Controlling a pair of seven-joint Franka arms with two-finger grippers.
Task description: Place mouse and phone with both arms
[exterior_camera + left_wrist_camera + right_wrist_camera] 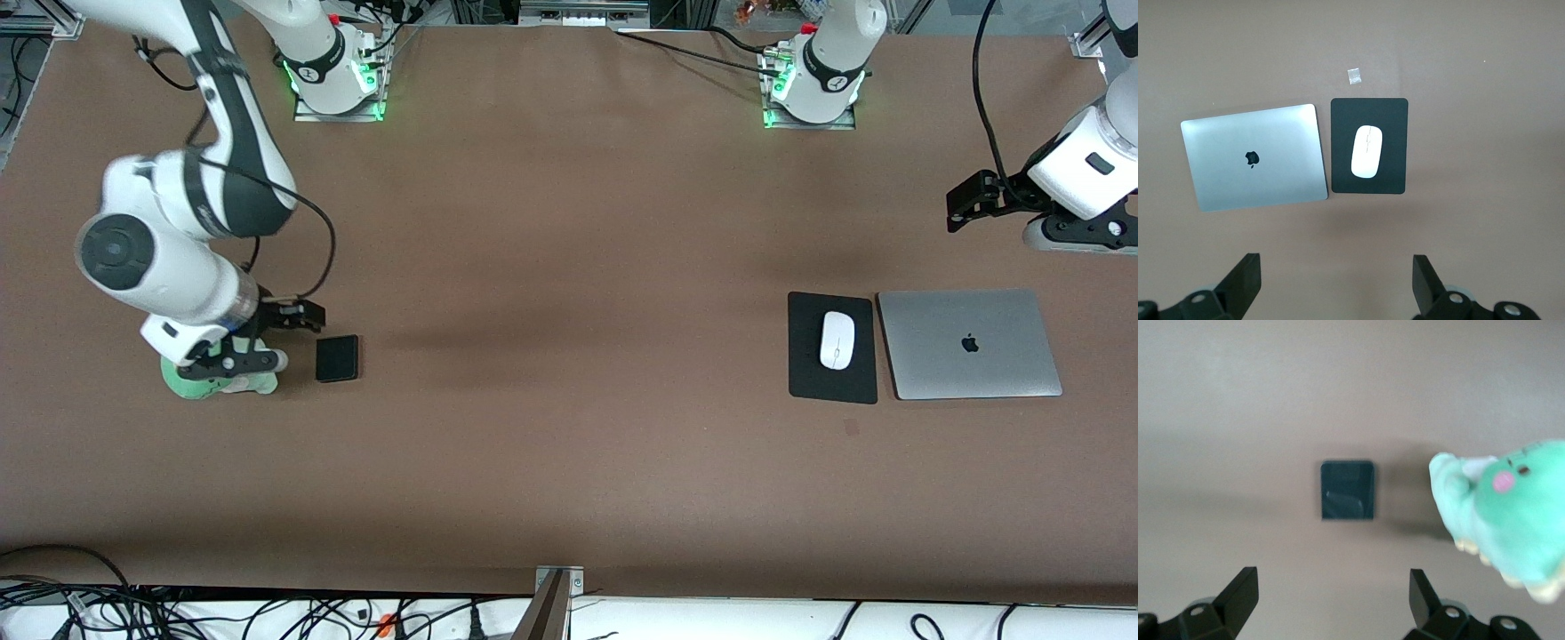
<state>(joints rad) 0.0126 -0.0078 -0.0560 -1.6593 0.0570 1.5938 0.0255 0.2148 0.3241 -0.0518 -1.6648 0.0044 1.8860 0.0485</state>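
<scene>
The white mouse (837, 340) lies on a black mouse pad (831, 378), a closed silver laptop (969, 343) just beside the pad; the black phone (337, 358) lies flat toward the right arm's end, a green plush toy (213, 382) near it; the right gripper (300, 316) hangs open at the phone's ten o'clock; the left gripper (962, 203), open, hangs at the laptop's twelve o'clock.
</scene>
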